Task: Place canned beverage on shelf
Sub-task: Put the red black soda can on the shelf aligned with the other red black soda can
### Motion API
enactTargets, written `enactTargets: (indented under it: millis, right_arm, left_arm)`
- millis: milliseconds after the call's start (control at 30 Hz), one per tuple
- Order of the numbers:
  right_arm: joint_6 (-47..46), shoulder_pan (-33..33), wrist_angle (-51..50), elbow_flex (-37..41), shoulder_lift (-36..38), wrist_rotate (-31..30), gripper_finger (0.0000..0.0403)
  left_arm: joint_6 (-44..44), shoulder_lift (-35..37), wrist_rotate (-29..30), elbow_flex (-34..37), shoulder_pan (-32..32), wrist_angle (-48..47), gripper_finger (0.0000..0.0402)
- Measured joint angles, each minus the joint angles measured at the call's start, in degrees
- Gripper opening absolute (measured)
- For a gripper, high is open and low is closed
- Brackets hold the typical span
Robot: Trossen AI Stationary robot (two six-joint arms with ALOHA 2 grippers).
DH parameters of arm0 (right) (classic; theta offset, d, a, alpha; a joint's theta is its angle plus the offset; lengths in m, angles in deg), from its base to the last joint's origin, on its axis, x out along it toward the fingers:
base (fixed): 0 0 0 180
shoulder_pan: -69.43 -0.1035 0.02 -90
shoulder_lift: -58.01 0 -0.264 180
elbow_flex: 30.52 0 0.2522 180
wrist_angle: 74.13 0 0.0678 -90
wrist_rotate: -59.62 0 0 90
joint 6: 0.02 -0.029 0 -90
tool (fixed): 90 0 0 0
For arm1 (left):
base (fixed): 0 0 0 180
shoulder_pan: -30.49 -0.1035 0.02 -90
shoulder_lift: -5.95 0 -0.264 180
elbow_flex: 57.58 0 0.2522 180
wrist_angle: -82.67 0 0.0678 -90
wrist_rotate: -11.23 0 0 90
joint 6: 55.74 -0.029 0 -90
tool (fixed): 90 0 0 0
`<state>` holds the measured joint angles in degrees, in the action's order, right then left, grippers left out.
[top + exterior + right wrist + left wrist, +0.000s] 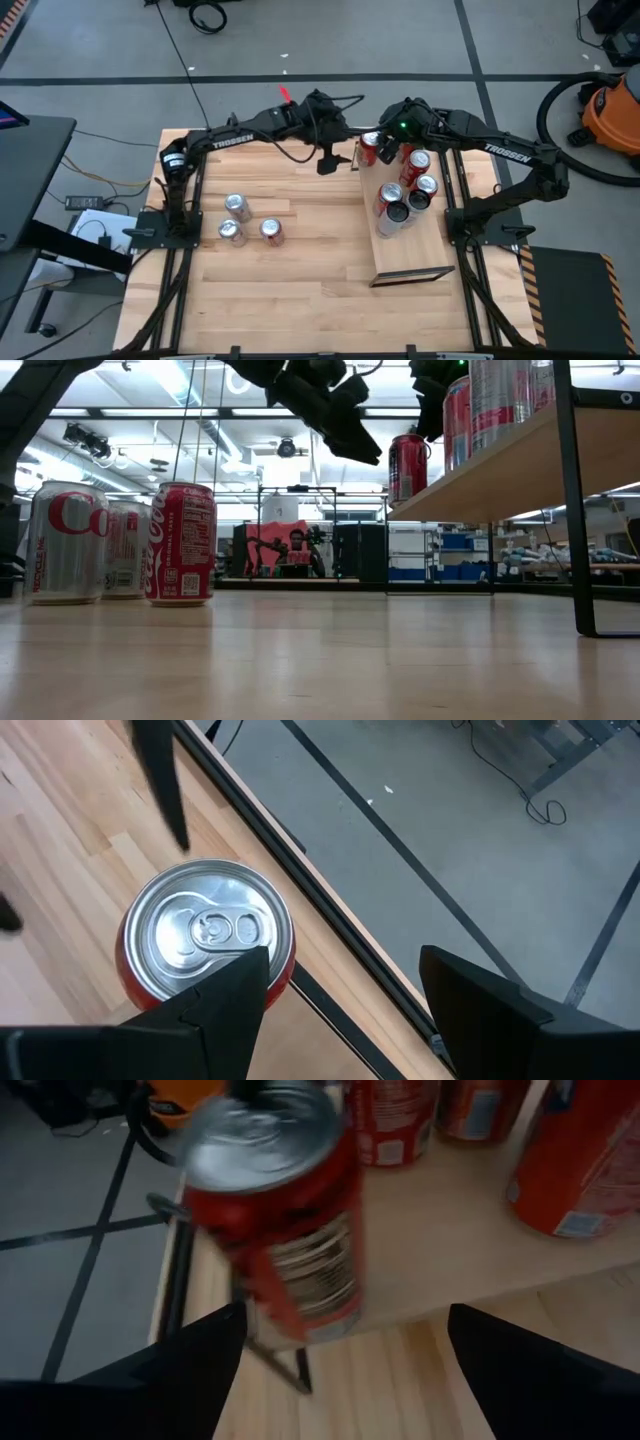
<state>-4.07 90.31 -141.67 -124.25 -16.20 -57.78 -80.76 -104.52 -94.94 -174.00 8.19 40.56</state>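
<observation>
A red can [285,1230] stands upright on the far left corner of the light-wood shelf [410,260], also in the high view [370,148] and the low view [408,465]. My left gripper [345,1320] is open just left of that corner [328,160], its fingers spread before the can and apart from it. My right gripper [343,955] hovers open over the can's silver top [205,935], by the shelf's far end [385,135]; it touches nothing that I can see.
Several more cans [412,185] stand on the shelf's far half; its near half is bare. Three cans [245,222] stand on the plank table at the left, seen close in the low view [182,543]. The shelf's dark leg [572,500] rises at the right.
</observation>
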Motion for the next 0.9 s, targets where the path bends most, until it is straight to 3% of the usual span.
enactTargets:
  millis: [467,900]
  right_arm:
    - [0.83,0.00,0.39,0.00,0.00,-0.18,0.0270]
    - [1.22,-0.11,0.04,-2.12,-0.28,1.86,0.0270]
  left_arm:
    - [1.78,-3.22,3.48,0.02,1.27,4.62,0.0269]
    - [3.45,-4.79,3.53,-0.02,1.25,10.77,0.0224]
